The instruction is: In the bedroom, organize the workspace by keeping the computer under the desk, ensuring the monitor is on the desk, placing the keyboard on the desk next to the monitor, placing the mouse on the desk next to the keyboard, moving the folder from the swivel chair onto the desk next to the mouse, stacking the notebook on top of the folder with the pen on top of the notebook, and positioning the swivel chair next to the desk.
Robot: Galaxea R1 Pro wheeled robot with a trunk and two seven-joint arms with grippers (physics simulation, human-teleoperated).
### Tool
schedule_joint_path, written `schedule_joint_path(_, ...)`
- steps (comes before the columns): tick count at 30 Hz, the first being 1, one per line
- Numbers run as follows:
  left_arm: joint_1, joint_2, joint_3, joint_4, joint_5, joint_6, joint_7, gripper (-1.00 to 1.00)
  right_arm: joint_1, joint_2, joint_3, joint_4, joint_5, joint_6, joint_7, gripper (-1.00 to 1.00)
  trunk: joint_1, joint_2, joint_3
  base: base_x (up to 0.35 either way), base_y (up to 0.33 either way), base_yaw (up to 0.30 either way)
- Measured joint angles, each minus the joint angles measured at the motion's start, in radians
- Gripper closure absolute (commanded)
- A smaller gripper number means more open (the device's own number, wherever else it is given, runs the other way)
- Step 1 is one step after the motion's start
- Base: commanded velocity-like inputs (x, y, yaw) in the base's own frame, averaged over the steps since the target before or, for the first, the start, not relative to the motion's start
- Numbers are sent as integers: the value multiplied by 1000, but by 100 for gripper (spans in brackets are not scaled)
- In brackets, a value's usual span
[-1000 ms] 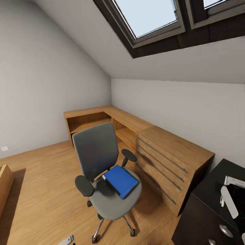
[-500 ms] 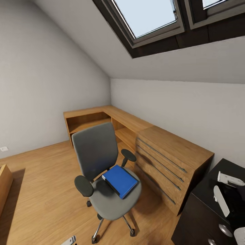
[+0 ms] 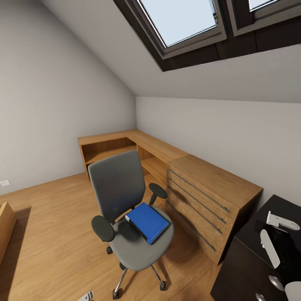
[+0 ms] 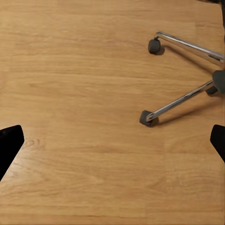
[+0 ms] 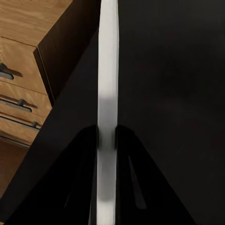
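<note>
Monitor (image 5: pixel 107 93) clamped in right hand (image 5: pixel 107 136).

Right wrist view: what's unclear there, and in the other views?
Right wrist view: white slab gripped by the right end effector is edge-on; its identity is unclear.
Head view: desk cut off by the frame corner; its top mostly unseen.
Left wrist view: swivel chair cut off above its base legs by the frame edge.

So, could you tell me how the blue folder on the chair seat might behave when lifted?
The folder looks flat and hard-covered, so it probably stays stiff. One corner lies near the swivel chair seat's edge, which may offer an edge to grip. The chair stands on castors, so pushing down could roll it away.
</note>
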Motion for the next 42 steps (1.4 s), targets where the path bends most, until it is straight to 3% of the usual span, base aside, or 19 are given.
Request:
schedule_joint_path(7,0,0,0,0,-1,-3,0,-100,0,1,0,-1,-2,-1,-2,100,0,0,0,0,0,0)
schedule_joint_path(17,0,2,-1,-4,-4,-57,-2,-100,0,2,1,0,-3,-1,-3,100,0,0,0,0,0,0)
schedule_joint_path(20,0,3,-3,-9,-21,-74,0,-100,0,3,1,2,-3,-1,-3,100,0,0,0,0,0,0)
schedule_joint_path(21,0,3,-3,-10,-51,-96,0,-100,0,3,1,2,-3,-1,-3,100,0,0,0,0,0,0)
schedule_joint_path(23,0,3,-3,-12,-76,-97,0,-100,0,3,1,2,-3,-1,-3,100,0,0,0,0,0,0)
schedule_joint_path(27,0,3,-3,-16,-92,-96,0,-100,0,3,1,2,-3,-1,-3,100,0,0,0,0,0,0)
schedule_joint_path(30,0,2,-4,-42,-94,-45,0,-100,0,3,1,3,-3,-1,-3,100,0,0,0,0,0,0)
schedule_joint_path(36,0,2,-7,-191,-93,178,0,-100,0,4,1,3,-3,-1,-3,100,0,0,0,0,0,0)
schedule_joint_path(42,0,-1,-18,-285,-90,330,0,-100,0,6,3,3,-3,-1,-3,100,0,0,0,0,0,0)
